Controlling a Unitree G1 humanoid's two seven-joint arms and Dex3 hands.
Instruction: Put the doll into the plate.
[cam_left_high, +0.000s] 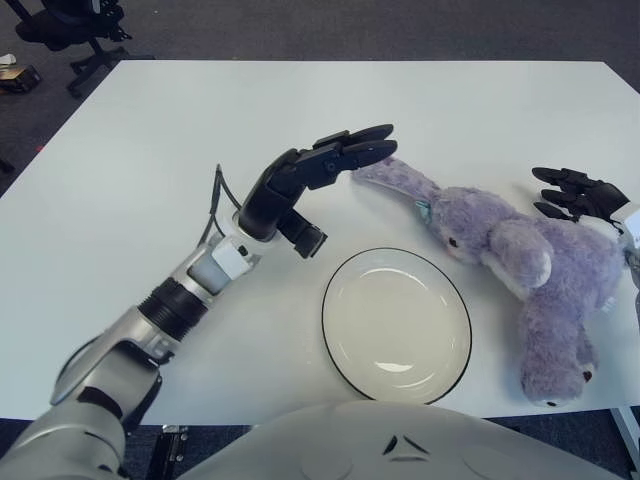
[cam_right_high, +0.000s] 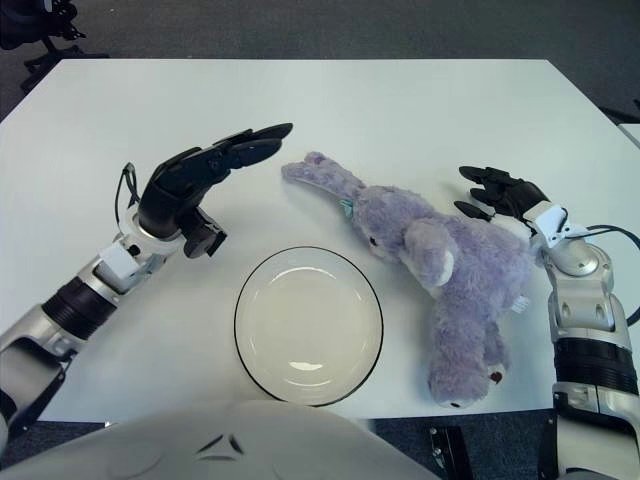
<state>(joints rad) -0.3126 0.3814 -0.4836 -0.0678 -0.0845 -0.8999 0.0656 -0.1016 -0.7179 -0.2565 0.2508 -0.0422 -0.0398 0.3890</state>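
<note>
The purple doll (cam_right_high: 440, 265) is lying on the white table (cam_right_high: 400, 110), to the right of the plate (cam_right_high: 308, 325) and outside it (its nearer arm is coming close to the plate's right rim, though contact cannot be confirmed). Its long ear is stretching leftward and toward the far side. The left hand (cam_left_high: 315, 175) is hovering over the table, far-left of the plate, with fingers extended and holding nothing; its fingertips (cam_left_high: 375, 150) are sitting well above the ear tip, and not touching it. The right hand (cam_right_high: 498, 190) is showing at the doll's far-right side, fingers spread and grasping nothing, near the doll's back. The plate is sitting at the near edge, unoccupied.
</note>
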